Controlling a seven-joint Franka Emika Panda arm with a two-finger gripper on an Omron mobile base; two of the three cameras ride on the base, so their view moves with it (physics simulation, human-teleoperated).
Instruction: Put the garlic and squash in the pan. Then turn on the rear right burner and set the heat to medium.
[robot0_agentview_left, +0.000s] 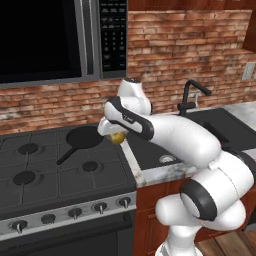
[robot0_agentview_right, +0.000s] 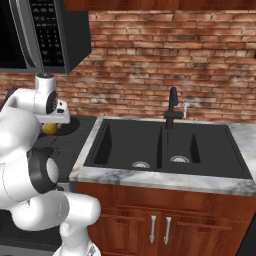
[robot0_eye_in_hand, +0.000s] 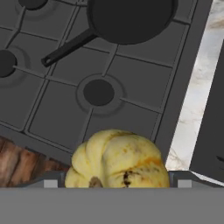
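My gripper (robot0_agentview_left: 116, 134) hangs over the right edge of the stove, shut on the bright yellow squash (robot0_agentview_left: 118, 137). The hand view has the squash (robot0_eye_in_hand: 117, 159) close up at the bottom, between the fingers and clear of the grates. From the right base view the squash (robot0_agentview_right: 49, 128) peeks out under the hand. The black pan (robot0_agentview_left: 85, 136) sits on the back right grate just left of the gripper, its handle (robot0_agentview_left: 67, 155) pointing to the front left. Seen from the hand, the pan (robot0_eye_in_hand: 129, 19) looks bare inside. The pan covers the rear right burner. The garlic is out of view.
The front right burner (robot0_eye_in_hand: 98, 92) lies below the hand. Several knobs (robot0_agentview_left: 100, 207) line the stove front. A narrow marble counter strip (robot0_agentview_left: 131, 162) separates the stove from the black sink (robot0_agentview_right: 165, 145) and its faucet (robot0_agentview_right: 172, 107). A microwave (robot0_agentview_left: 50, 40) hangs above.
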